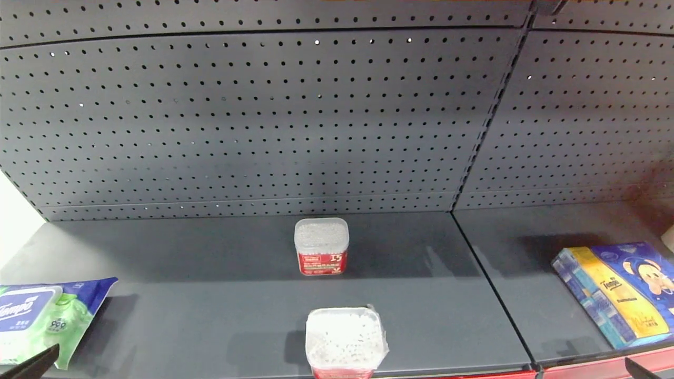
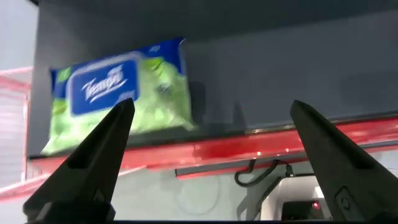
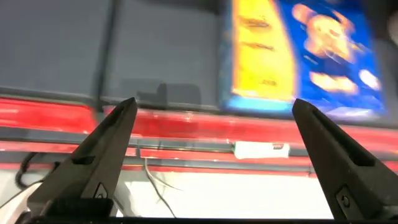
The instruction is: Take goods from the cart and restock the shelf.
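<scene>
The dark grey shelf (image 1: 210,273) has a perforated back panel (image 1: 263,121) and a red strip (image 2: 261,144) along its front edge. A seam runs front to back right of the middle and splits it into a wide left board and a narrower right board.

A small clear tub with a red label (image 1: 321,246) stands upright on the left board. It is about two thirds of the way from the left edge to the seam, and nearer the back panel than the front edge. A second tub of the same kind (image 1: 345,342) stands straight in front of it at the front edge, well apart from the first, with its speckled white top facing up.

A green and blue wipes pack (image 1: 42,321) lies flat at the front left corner. On the right board, a blue and yellow tissue pack (image 1: 621,292) lies flat near the front right corner, turned at a slant to the edge.

The left gripper (image 2: 211,106) hangs below and in front of the red strip, just right of the wipes pack, with its fingers spread wide and nothing between them. The right gripper (image 3: 214,104) hangs the same way before the front edge, below the tissue pack, and it too is spread and holds nothing.
</scene>
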